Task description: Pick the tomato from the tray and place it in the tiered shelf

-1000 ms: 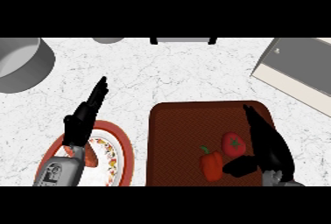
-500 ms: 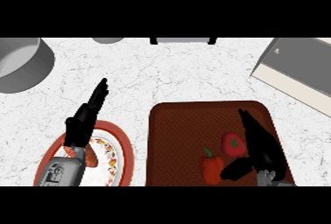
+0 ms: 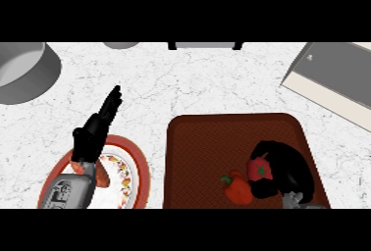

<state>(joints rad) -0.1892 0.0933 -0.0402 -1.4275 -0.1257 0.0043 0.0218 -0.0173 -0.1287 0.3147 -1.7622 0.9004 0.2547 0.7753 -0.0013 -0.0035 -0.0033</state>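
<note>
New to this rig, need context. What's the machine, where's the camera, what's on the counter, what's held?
There is one view, taken from the robot's head and looking steeply down at a white marbled counter. The two grey forearms with black hands are the robot's own. Its left hand, fingers straight, rests over a round red-rimmed plate. Its right hand curls round a red tomato with a green stalk over a dark reddish-brown rectangular tray. I cannot tell whether the tomato is lifted. An orange-red pepper lies beside it on the tray. A grey round pot sits upper left, and a grey-and-cream cabinet upper right.
</note>
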